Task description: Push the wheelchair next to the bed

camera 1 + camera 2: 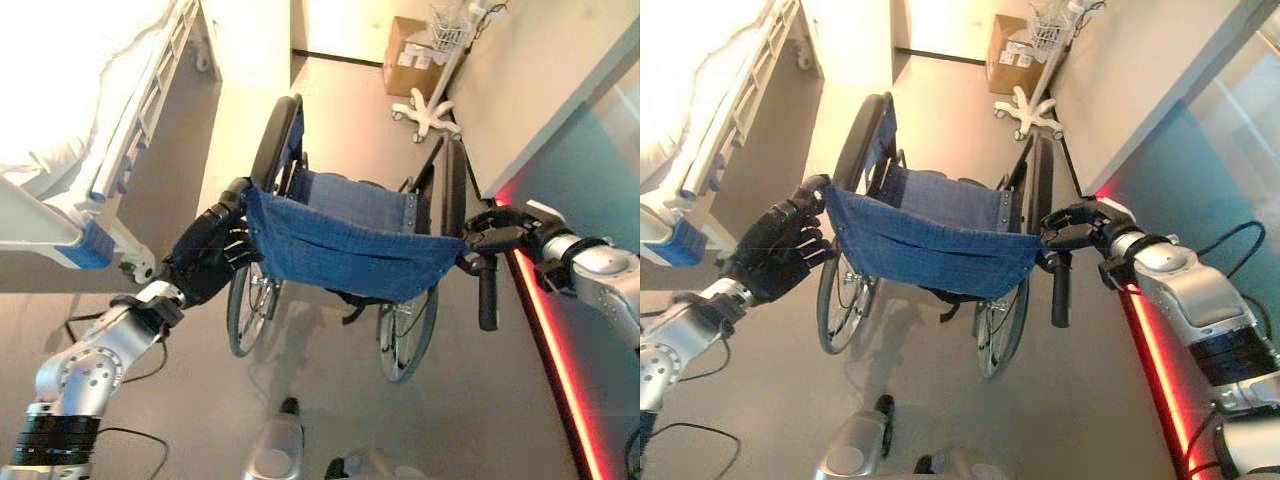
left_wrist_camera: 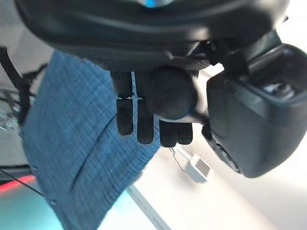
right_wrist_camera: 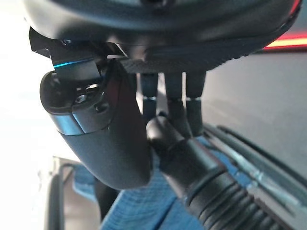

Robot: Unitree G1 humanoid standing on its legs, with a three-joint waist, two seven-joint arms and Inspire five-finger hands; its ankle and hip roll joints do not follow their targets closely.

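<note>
both robot hands grip wheelchair (image 1: 345, 240), facing away.

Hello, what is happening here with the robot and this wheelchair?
The robot stands behind a wheelchair with a blue fabric backrest and has a hand at each push handle. Its left hand is at the left handle, at the backrest's edge. Its right hand is at the right handle, fingers curled against it. The bed is ahead on the left, still apart from the wheelchair.
</note>
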